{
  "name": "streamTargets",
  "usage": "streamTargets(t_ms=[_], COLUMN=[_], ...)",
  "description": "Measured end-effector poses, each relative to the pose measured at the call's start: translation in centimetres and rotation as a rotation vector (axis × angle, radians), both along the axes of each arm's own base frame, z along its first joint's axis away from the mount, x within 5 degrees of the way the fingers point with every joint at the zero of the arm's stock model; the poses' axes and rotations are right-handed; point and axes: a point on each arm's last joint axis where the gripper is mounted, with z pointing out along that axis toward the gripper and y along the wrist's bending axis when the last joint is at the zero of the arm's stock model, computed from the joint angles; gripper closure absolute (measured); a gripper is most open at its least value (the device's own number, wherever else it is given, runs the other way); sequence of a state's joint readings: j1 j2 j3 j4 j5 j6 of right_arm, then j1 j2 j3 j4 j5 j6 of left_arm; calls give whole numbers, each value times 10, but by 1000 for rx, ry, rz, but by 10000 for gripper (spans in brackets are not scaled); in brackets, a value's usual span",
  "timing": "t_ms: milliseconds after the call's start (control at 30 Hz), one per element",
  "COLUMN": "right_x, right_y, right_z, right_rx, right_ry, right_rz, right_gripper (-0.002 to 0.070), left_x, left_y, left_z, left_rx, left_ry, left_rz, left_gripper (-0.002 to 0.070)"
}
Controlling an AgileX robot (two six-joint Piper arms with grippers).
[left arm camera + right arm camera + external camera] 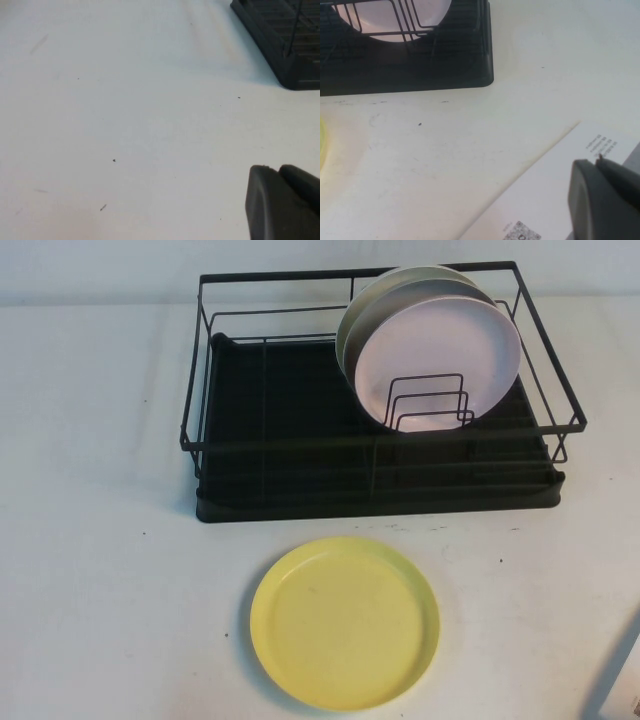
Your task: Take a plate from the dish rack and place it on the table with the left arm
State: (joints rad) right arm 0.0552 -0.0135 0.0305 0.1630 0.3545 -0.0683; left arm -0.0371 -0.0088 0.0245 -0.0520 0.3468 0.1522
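Yellow and round, the plate (345, 623) lies flat on the white bench (100, 570), nearest the high camera and just in front of the dish rack (375, 475), apart from it and untouched by either arm. By the look of it the placing is done, so little can go wrong with the plate itself.

What risk remains comes from the arms. The left pincer (285, 200) hangs low over bare bench near a corner of the rack's black tray; a careless swing toward the rack could knock that corner and shift the whole rack. A jolt like that might also tip the pale pink plate (437, 362) and the grey and pale green plates stacked behind it, which stand on edge against the wire dividers (428, 400).

The right pincer (607, 200) sits over a printed sheet of paper (555, 200) at the bench's right side; dragging across it could slide the sheet toward the plate.

Much is hidden. Neither arm shows in the high view, only a shadow at the lower right. Each wrist view catches just a dark edge of its pincer, but both pincers are closed. The right wrist view shows only a thin yellow sliver of the plate's rim, and the sheet's print is too small to read.
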Motion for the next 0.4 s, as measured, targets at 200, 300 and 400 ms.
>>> streamTargets(t_ms=[200, 300, 400], right_x=[0, 0, 0], right_y=[0, 0, 0], right_z=[0, 0, 0], right_rx=[0, 0, 0], right_ry=[0, 0, 0], right_rz=[0, 0, 0], right_gripper=[694, 694, 694], left_x=[0, 0, 0], left_y=[0, 0, 0], left_z=[0, 0, 0], left_rx=[10, 11, 11], left_ry=[-1, -1, -1], left_rz=[-2, -2, -2], left_gripper=[676, 676, 676])
